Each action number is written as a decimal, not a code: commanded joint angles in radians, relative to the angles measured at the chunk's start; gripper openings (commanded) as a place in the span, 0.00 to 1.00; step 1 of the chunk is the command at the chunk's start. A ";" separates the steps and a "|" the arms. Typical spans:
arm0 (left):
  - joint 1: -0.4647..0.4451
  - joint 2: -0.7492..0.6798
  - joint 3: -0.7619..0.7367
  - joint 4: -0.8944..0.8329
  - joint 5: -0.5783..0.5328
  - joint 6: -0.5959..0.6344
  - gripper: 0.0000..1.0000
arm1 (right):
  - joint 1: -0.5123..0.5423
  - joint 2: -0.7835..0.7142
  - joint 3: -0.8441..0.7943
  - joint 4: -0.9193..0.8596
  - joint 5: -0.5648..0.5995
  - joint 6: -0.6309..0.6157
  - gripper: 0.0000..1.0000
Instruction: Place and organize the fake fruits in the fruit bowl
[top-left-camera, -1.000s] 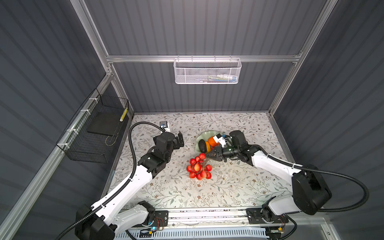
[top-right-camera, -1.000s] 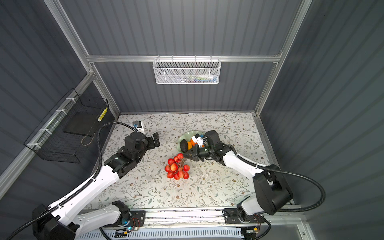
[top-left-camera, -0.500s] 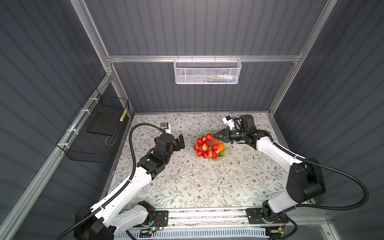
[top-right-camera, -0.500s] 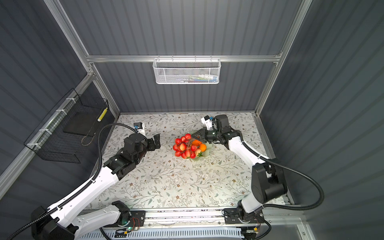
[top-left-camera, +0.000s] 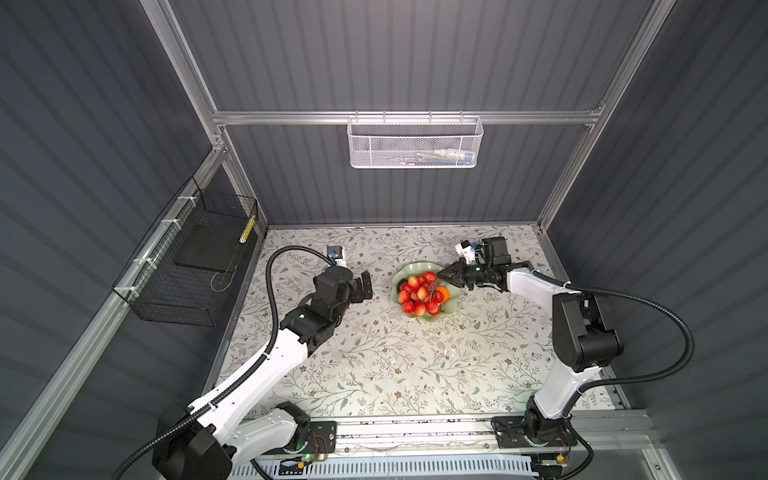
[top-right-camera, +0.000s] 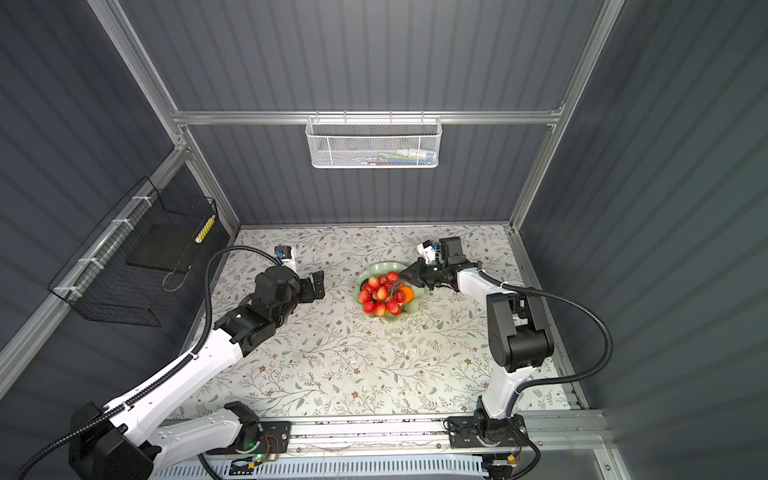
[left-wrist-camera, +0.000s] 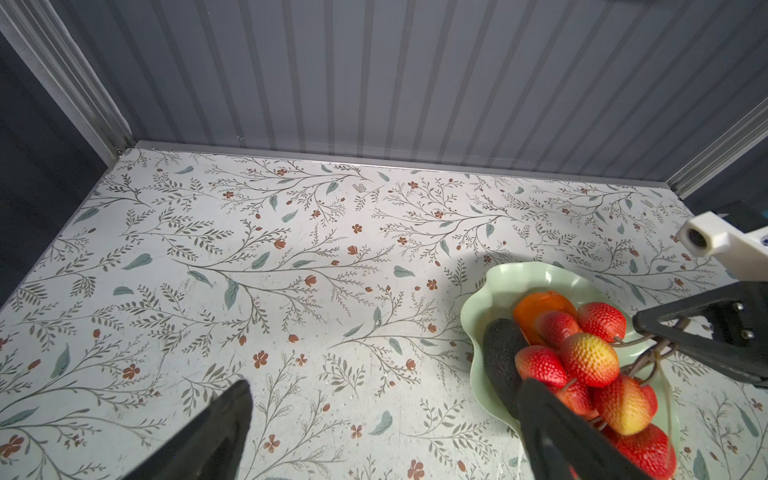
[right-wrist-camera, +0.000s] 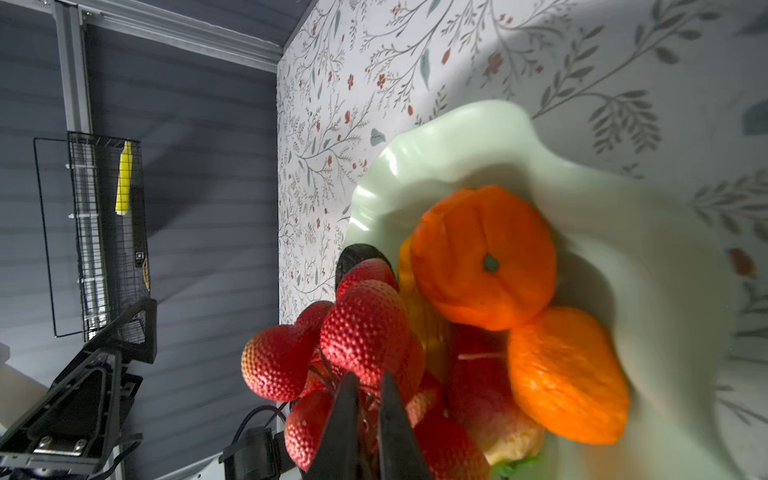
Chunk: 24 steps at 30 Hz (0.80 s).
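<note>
The bunch of red and yellow knobbly plastic berries hangs by its thin brown stems from my right gripper, whose jaws are pressed together on those stems. The berries spread just ahead of and below my right tips, over the pale mint-green shallow bowl with a wavy rim, and the lowest ones seem to rest inside it. Beyond those tips, in the bowl, sit 2 plastic oranges touching each other: the larger round orange and the smaller orange. A sliver of yellow fruit shows between the larger one and the bunch. The dark bumpy avocado lies along the bowl's wall on the side facing my left jaws. My left gripper has its jaws spread wide with nothing between them, over the floral-printed tabletop, near the bowl but apart from it. The bowl lies just off to the side of 1 finger. Well behind my left jaws, a black wire basket hangs on the side wall. High beyond both pairs of jaws, a white mesh basket hangs on the back wall.
</note>
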 joint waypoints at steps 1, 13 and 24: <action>0.007 0.001 0.024 0.016 0.006 0.019 1.00 | -0.015 0.018 0.007 0.051 0.007 0.002 0.03; 0.007 -0.011 0.008 0.023 -0.039 0.043 1.00 | -0.056 -0.071 0.012 -0.019 0.138 -0.037 0.72; 0.037 0.086 -0.260 0.483 -0.459 0.336 1.00 | -0.086 -0.519 -0.341 0.177 0.676 -0.277 0.99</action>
